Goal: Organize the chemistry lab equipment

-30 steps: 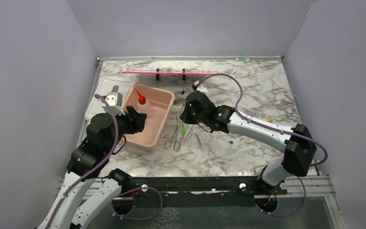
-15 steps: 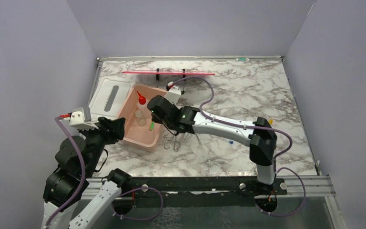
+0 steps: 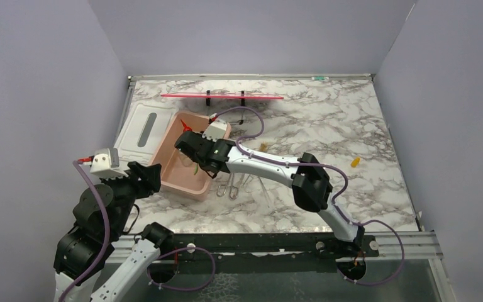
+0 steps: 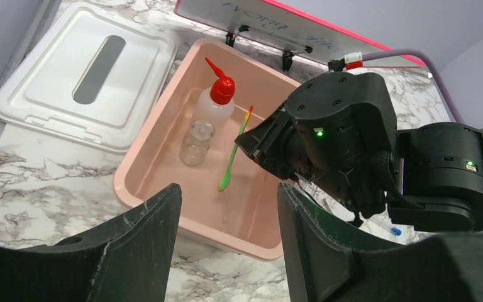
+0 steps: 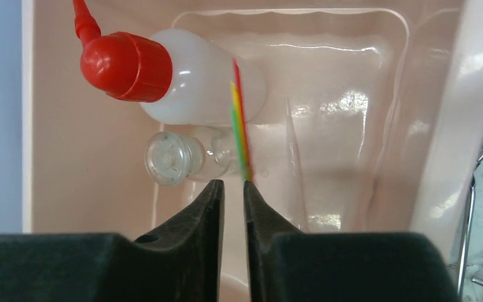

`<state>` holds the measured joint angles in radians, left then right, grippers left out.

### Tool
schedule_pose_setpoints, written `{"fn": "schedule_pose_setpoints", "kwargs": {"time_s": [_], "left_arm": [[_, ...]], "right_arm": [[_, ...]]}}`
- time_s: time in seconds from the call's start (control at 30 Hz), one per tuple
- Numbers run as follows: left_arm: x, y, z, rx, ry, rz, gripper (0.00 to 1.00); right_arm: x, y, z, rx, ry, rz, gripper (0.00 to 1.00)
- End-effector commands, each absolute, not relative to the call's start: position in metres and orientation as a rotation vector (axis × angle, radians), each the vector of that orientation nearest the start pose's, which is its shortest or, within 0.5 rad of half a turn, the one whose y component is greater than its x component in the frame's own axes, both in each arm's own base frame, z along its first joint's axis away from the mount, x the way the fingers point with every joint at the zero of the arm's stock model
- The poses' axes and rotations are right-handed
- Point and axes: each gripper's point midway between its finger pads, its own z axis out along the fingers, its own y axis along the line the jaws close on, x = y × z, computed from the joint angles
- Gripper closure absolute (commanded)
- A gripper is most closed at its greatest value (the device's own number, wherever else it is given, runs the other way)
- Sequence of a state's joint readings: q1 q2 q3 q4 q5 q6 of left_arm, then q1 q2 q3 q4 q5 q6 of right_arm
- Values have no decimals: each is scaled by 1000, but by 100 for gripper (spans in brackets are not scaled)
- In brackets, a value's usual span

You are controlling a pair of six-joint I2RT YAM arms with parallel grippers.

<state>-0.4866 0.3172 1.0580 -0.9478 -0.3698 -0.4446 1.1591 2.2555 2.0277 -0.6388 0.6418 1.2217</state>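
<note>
Bottle (image 4: pixel 217 104), vial (image 4: pixel 196 139) and green tool (image 4: pixel 233 157) are seen in the tub (image 4: pixel 148 135). Tongs (image 3: pixel 233 189), at its 3 o'clock, are left. Right gripper (image 5: pixel 231 185) is narrowly parted, the tool seemingly released; left gripper (image 4: pixel 229 192) is spread, empty.

This is a robot test cell set up as a small chemistry lab. Plain lavender walls (image 3: pixel 251 38) box in three sides of a marble-patterned bench (image 3: pixel 327 119), like a purpose-built enclosure. Two white-and-black robot arms (image 3: pixel 270 168) are bolted to a dark metal rail (image 3: pixel 258 242) along the near edge, and a pale purple cable (image 4: pixel 390 54) runs along each arm. The lab side shows in the things on the bench. A clear squeeze bottle with red nozzle (image 4: pixel 217 100) and a small glass vial (image 4: pixel 196 141) lie in a pink plastic tub (image 4: pixel 144 170). Metal scissor-like tongs (image 3: pixel 229 185) lie beside the tub. A pink-edged white sign board (image 3: pixel 223 96) stands on black feet at the back.
</note>
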Motion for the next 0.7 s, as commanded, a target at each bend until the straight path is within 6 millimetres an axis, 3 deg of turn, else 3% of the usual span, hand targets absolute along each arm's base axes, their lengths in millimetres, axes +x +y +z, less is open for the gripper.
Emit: {"fn": "schedule_pose_setpoints", "kwargs": {"time_s": [0.0, 0.13, 0.4, 0.57, 0.67], "left_arm": [[145, -18, 316, -246, 1768, -309, 39], [149, -19, 314, -245, 1784, -299, 39], [156, -24, 317, -251, 1793, -303, 39], [163, -37, 314, -235, 1819, -347, 39], [168, -47, 308, -220, 1842, -380, 39]], "right_arm": [[303, 494, 130, 406, 2213, 425, 74], [302, 493, 141, 398, 2200, 448, 63], [292, 495, 193, 295, 2151, 632, 62], [281, 480, 227, 196, 2089, 729, 61], [272, 461, 237, 168, 2076, 744, 60]]}}
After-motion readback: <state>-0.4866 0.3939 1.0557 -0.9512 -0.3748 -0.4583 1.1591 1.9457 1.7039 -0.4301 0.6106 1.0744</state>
